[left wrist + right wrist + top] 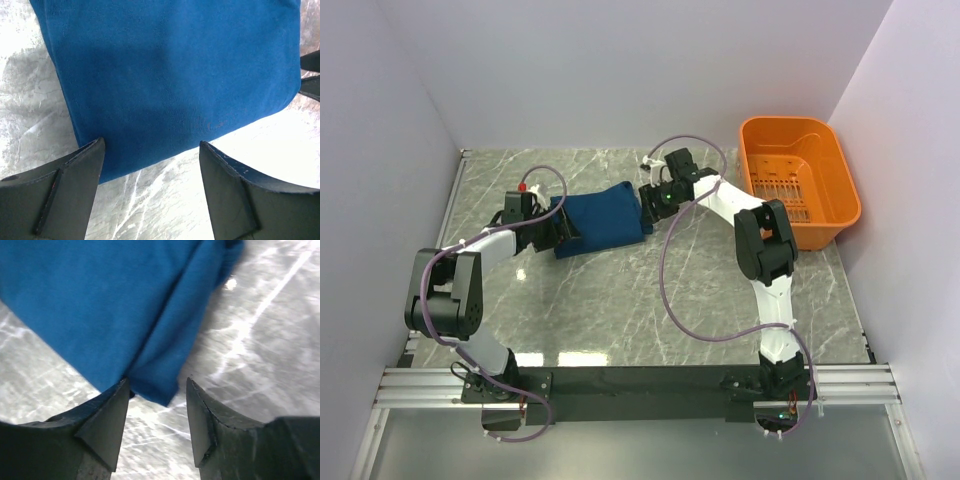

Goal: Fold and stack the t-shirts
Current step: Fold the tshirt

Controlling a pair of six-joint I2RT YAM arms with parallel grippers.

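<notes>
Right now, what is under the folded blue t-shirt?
Only the grey marble table shows around the t-shirt, which lies flat on it. The cloth covers whatever is directly beneath, so I cannot tell whether anything is hidden there.

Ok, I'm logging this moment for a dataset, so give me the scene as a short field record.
t-shirt: folded, dark blue, flat on marble table
left gripper: open, at shirt's left edge
right gripper: open, at shirt's right corner
basket: orange, far right, apart from shirt
shirts visible: one
</notes>
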